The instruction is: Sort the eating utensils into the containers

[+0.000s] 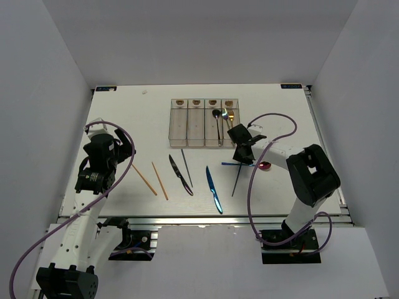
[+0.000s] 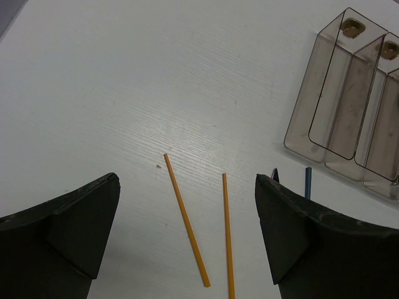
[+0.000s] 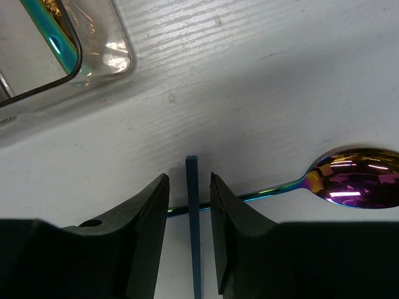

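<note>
The containers (image 1: pixel 187 128) are four joined clear bins at the back; the two on the right hold a black spoon (image 1: pixel 216 114) and a gold fork (image 1: pixel 230 114). On the table lie two tan chopsticks (image 1: pixel 144 179), a black knife (image 1: pixel 179 174), a thin dark stick (image 1: pixel 186 167), a blue knife (image 1: pixel 214 189), a dark blue stick (image 1: pixel 237 180) and a purple-bowled spoon (image 1: pixel 265 165). My right gripper (image 3: pixel 188 177) is low over the table, its jaws narrowly open astride the dark blue stick (image 3: pixel 196 249), which crosses the spoon (image 3: pixel 355 187) handle. My left gripper (image 2: pixel 187 180) is open wide above the chopsticks (image 2: pixel 186 224).
The bins (image 2: pixel 349 93) show at the upper right of the left wrist view, and one bin corner (image 3: pixel 93 56) at the upper left of the right wrist view. White walls enclose the table on three sides. Purple cables loop beside both arms.
</note>
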